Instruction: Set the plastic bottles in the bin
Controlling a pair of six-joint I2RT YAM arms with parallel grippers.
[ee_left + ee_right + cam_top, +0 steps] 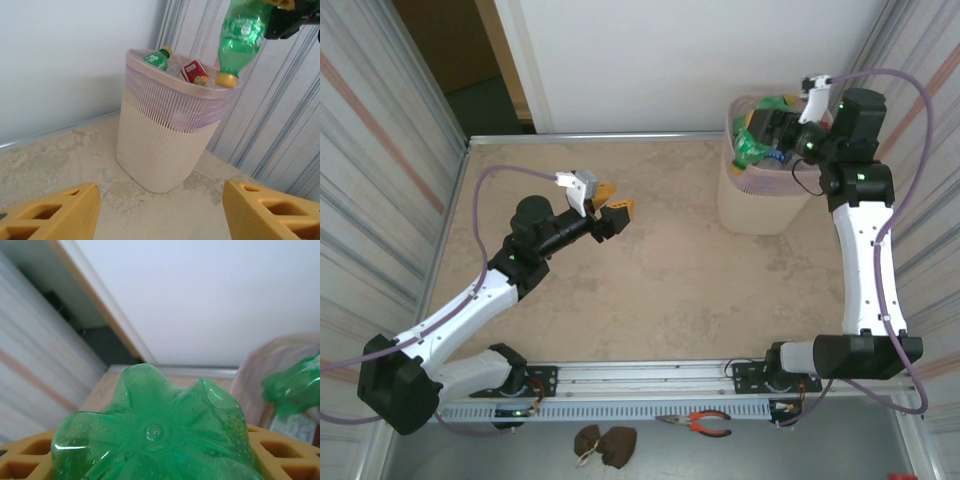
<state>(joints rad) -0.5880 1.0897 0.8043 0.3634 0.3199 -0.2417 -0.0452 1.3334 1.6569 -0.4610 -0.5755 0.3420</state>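
- Left of centre in the overhead view, the left gripper (612, 201) hangs over the bare table (650, 300). Its yellow fingers (621, 209) are spread apart with nothing between them.
- In the left wrist view, the same fingers (50, 215) sit in the bottom corners of the frame, aimed at the bin (160, 145) at centre.
- In the overhead view, the bin (760, 205) stands upper right, near the table's far right corner, with a pink liner folded over its rim.
- A small green bottle (157, 58) and a red-labelled bottle (194, 71) lie just inside the rim, so the bin looks close to full.
- Above the rim's right end, the bottle (242, 35) hangs upside down with its yellow cap (226, 79) at the liner's edge. Whether the cap touches the liner cannot be told.
- At top right of the left wrist view, the right gripper (277, 17) is clamped on the bottle's base end.
- In the right wrist view, the lobed green base (150, 435) fills the lower middle between that gripper's yellow fingers (285, 452).
- The bottle looks empty, so it is probably light, with thin walls that give under a squeeze.
- Its smooth, round sides could slip or roll, so the body near the stiffer base, where it is gripped now, seems the soundest hold.
- With the bin this full, a dropped bottle may bounce off the ones below or tip back over the rim.
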